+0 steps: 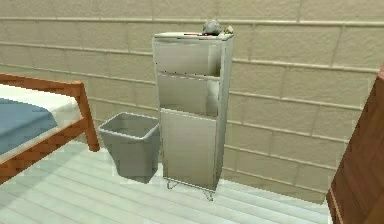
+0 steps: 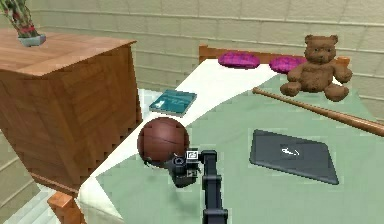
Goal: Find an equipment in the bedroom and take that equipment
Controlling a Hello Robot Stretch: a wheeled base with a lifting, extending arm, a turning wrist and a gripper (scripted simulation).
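Down low in the arm side view's middle, the gripper (image 2: 178, 168) is by a brown ball (image 2: 163, 140), with the bed (image 2: 230, 118) behind. I cannot tell if it holds anything. Farther up right lie 1 bat (image 2: 320, 109) and 1 teddy (image 2: 320, 66).

Dark reddish-brown round ball (image 2: 163, 142) at the side edge of the green-covered bed (image 2: 230, 120).

In the arm side view the ball is a smooth sphere, lit paler along its top and falling to near-black on its underside, with faint darker lines curving across its skin. It lies over the bed's side edge on the view's left, nearer the foot corner than the head end and well apart from the head edge. Its lower right flank meets the dark body of the pincer (image 2: 178, 168) in the picture. Whether the ball rests on the cover or hangs clear of it cannot be told, nor whether the pincer holds it.
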